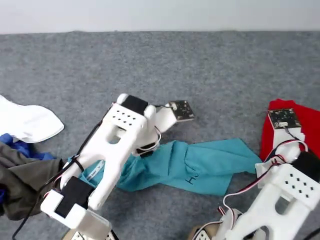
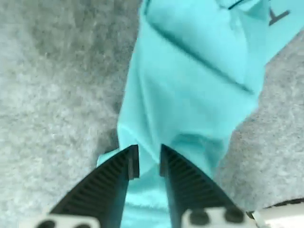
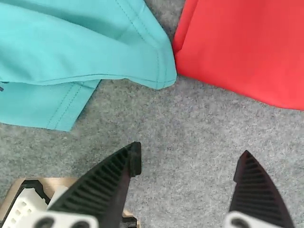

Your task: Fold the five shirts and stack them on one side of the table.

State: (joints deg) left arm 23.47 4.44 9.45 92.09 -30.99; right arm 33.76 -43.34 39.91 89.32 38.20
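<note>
Left claw point(image 2: 148, 159) is opening just above the teal shirt point(image 1: 200, 165), whose long axis runs side to side; right claw point(image 3: 191, 159) spread apart.

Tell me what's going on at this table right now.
Two robot arms are working on shirts on a grey table. The left gripper is opening just above a bunched part of the teal shirt, which lies crumpled mid-table, not yet folded. The right gripper hangs open above bare table, near the teal shirt's corner and the red shirt. A white shirt, a blue shirt and a dark grey shirt lie heaped at the opposite side.
</note>
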